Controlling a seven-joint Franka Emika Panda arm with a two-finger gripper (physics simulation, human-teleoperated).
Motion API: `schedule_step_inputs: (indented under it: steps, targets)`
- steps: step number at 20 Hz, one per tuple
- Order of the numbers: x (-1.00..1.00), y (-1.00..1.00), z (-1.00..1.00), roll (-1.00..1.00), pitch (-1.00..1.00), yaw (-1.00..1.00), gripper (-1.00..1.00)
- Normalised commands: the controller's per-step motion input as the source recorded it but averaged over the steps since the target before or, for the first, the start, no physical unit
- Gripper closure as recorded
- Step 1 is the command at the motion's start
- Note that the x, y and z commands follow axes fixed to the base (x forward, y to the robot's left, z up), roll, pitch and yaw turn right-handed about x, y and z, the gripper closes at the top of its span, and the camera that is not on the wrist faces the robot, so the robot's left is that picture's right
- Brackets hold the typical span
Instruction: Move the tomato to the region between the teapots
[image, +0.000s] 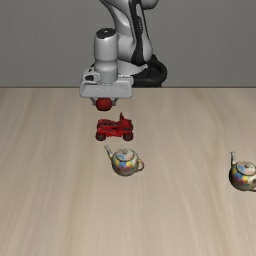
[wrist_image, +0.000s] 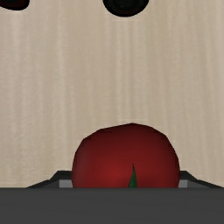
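My arm (image: 132, 25) comes down from above, its upper links bunched close together. My wrist (image: 104, 47), a pale cylinder, stands upright straight over the palm (image: 105, 80). The palm lies level, its broad side across the exterior view, and the fingers point straight down. My gripper (image: 104, 97) is closed on the tomato (image: 104, 102), which sits tucked up just beneath the palm. In the wrist view the tomato bulges close against my hand, with a grey finger edge showing at each of its sides, so I grip it from both sides.
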Motion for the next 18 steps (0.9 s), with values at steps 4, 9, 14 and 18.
schedule_step_inputs:
  steps: [4, 9, 14, 18]
  targets:
    - [0.0, 1.0, 0.0, 0.0, 0.0, 0.0, 1.0]
    - [0.0, 1.0, 0.0, 0.0, 0.0, 0.0, 1.0]
    - [0.0, 1.0, 0.0, 0.0, 0.0, 0.0, 1.0]
    - [0.0, 1.0, 0.0, 0.0, 0.0, 0.0, 1.0]
